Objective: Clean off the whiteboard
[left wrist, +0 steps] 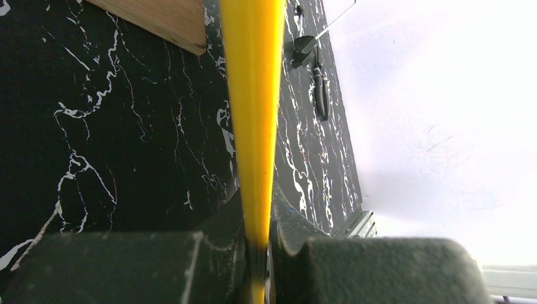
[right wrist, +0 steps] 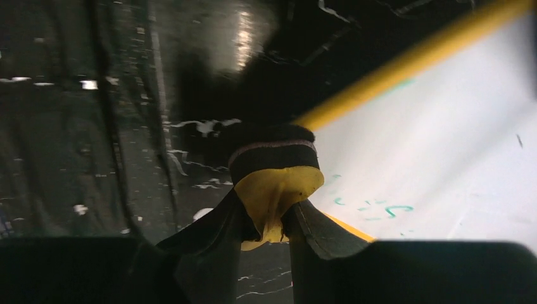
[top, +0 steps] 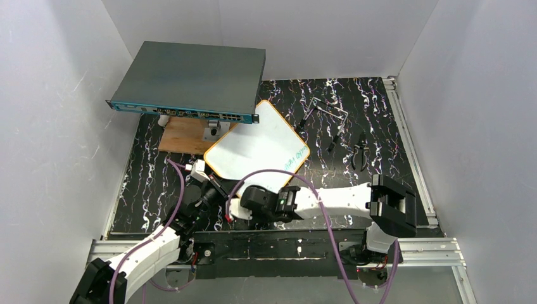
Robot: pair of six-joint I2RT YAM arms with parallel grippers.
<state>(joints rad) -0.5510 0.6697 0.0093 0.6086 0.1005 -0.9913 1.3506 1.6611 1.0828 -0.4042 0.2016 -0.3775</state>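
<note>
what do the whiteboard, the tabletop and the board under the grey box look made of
Whiteboard: smooth glossy white face, yellow-orange frame, probably plastic. Tabletop: black with white veins, marble-look, likely a printed surface rather than stone. Board: pale brown with visible grain, looks like bare wood, matte.

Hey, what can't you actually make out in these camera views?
- The green writing: blurred in the right wrist view, too small from the top; unreadable.
- The whiteboard face: the left wrist view shows only its yellow edge, clamped in the left gripper jaws.
- The eraser in the right gripper: hidden under the arm in the top view; contact with the board unclear.
</note>
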